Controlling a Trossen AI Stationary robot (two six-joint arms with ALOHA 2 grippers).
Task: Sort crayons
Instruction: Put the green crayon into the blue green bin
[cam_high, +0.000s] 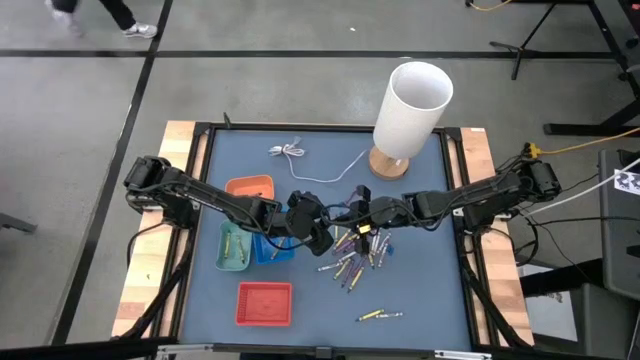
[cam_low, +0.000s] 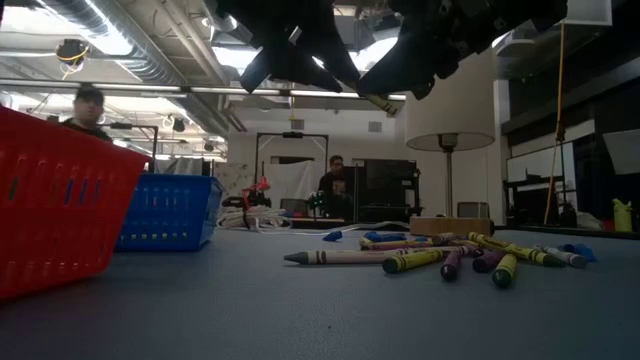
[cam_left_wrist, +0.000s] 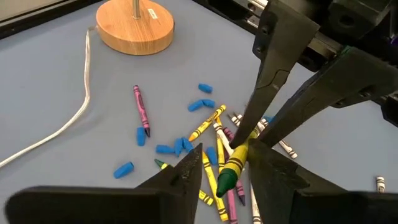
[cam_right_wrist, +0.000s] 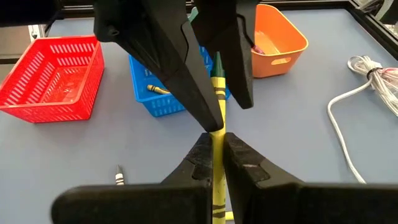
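While the green-tipped yellow crayon (cam_right_wrist: 217, 93) hung in mid-air over the middle of the table (cam_high: 420, 290), the right gripper (cam_right_wrist: 214, 152) was clamped on its lower part and the left gripper (cam_left_wrist: 227, 165) had its fingers on either side of the tip; whether they pressed on it could not be told. Below, the crayons (cam_high: 352, 258) lay scattered on the mat among blue bits (cam_left_wrist: 168, 148). Farther left stood a blue basket (cam_right_wrist: 163, 93), a red basket (cam_right_wrist: 53, 79) and an orange bin (cam_right_wrist: 278, 40).
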